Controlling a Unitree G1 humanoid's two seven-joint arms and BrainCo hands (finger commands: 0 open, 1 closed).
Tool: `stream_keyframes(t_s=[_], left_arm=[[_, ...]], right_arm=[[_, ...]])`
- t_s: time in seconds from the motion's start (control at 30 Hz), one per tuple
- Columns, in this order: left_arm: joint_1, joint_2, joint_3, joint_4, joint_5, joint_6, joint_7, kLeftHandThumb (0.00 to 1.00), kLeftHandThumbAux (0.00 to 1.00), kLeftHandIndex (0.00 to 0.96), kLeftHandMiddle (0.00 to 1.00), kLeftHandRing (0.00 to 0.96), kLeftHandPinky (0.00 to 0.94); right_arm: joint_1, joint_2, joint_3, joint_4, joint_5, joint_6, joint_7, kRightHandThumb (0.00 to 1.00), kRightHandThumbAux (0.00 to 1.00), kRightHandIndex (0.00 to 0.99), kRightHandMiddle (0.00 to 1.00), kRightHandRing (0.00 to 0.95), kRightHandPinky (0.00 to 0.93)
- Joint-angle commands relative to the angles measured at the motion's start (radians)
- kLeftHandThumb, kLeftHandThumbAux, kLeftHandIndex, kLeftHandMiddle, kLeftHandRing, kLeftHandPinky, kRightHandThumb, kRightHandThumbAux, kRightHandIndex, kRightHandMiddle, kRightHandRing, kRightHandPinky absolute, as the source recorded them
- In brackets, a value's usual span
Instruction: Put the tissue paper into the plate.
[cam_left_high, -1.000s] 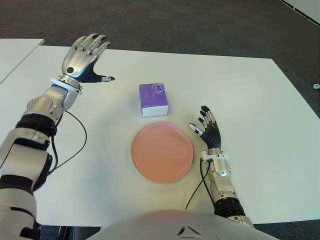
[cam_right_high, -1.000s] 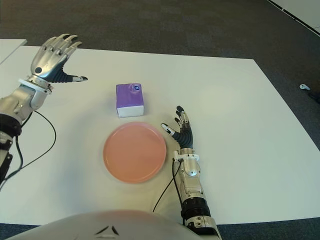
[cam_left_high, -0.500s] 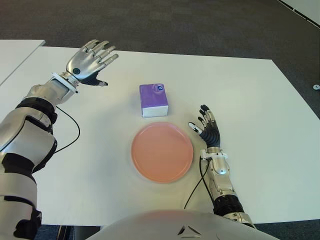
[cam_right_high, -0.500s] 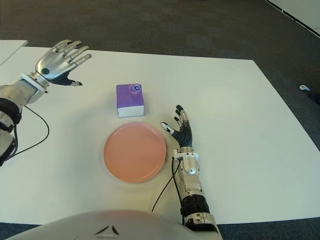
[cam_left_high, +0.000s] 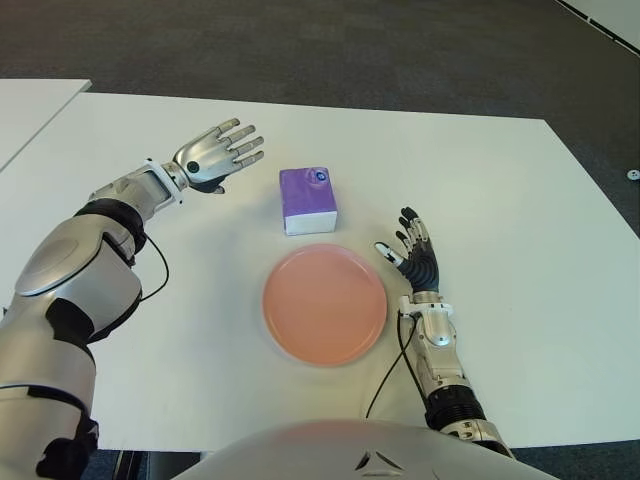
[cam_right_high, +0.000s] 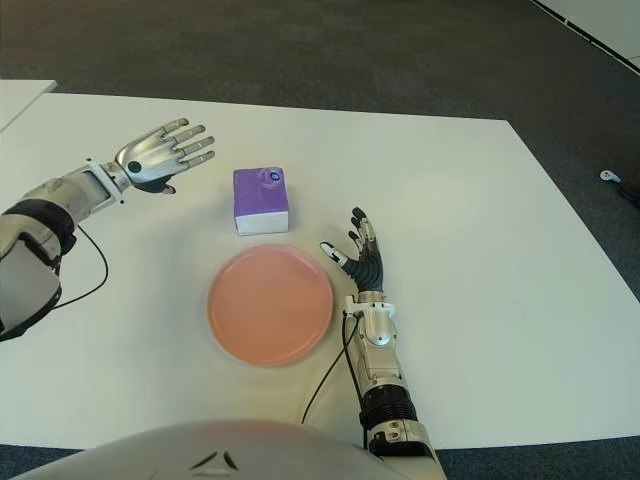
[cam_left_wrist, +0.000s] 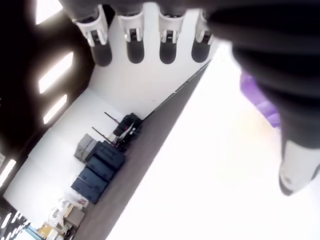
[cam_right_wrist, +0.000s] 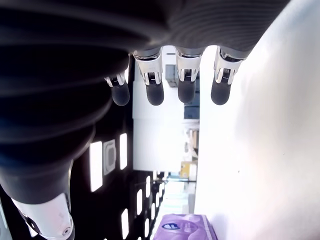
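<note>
A purple tissue pack (cam_left_high: 306, 198) with a white lower edge stands on the white table (cam_left_high: 500, 180), just behind a round pink plate (cam_left_high: 324, 303). The plate holds nothing. My left hand (cam_left_high: 217, 155) hovers to the left of the pack with its fingers spread and pointing toward it, a short gap between them. In the left wrist view the fingers (cam_left_wrist: 135, 40) are straight and the pack (cam_left_wrist: 257, 97) shows beside the thumb. My right hand (cam_left_high: 415, 255) shows to the right of the plate, fingers spread; its wrist view shows the pack (cam_right_wrist: 185, 231) at a distance.
A black cable (cam_left_high: 155, 275) runs from my left forearm across the table's left part. Another cable (cam_left_high: 388, 375) runs under my right wrist beside the plate. A second white table (cam_left_high: 30, 105) borders the far left. Dark carpet lies beyond the far edge.
My left hand has swung down and to the right, from the table's far left corner to just left of the tissue pack. The right hand, pack and plate have stayed put.
</note>
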Motion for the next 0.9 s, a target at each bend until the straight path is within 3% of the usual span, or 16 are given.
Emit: stream_keyframes(t_s=[0.03,0.33,0.9], left_arm=[[-0.024,-0.013,-0.054,0.022,0.031,0.032,-0.005,0.148,0.623,0.0,0.0,0.0,0.0],[-0.066,-0.035,-0.103,0.029,0.027,0.044,-0.039,0.151,0.641,0.0,0.0,0.0,0.0],[-0.092,-0.085,-0.098,0.009,-0.002,-0.043,0.066,0.159,0.653,0.0,0.0,0.0,0.0]], right_arm=[[0.102,0.018,0.005,0.119,-0.003,0.075,0.003,0.061,0.725,0.0,0.0,0.0,0.0],[0.103,0.025,0.002,0.13,0.004,0.072,0.006,0.056,0.726,0.0,0.0,0.0,0.0],[0.092,0.024,-0.01,0.172,0.008,0.057,0.011,0.05,0.73,0.0,0.0,0.0,0.0]])
